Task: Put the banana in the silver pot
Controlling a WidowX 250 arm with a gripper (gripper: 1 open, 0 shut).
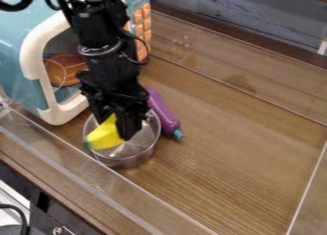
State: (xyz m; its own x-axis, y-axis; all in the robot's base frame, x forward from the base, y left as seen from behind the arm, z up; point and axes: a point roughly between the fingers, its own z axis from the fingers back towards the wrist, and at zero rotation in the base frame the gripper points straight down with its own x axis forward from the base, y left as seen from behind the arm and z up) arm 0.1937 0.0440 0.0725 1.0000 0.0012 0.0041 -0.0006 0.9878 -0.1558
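The yellow banana [105, 137] hangs between the black fingers of my gripper [110, 127], which points straight down and is shut on it. It is held over the left part of the silver pot [132, 149], whose shiny rim and inside show to the right of and below the fruit. The gripper and arm hide the pot's back edge. The banana's lower end is level with the pot's rim; I cannot tell whether it touches the bottom.
A purple eggplant [163, 114] with a teal stem lies against the pot's right side. A teal-and-white toy microwave [38, 67] stands shut at the left. A clear wall [76, 186] borders the wooden table [243, 134] at the front.
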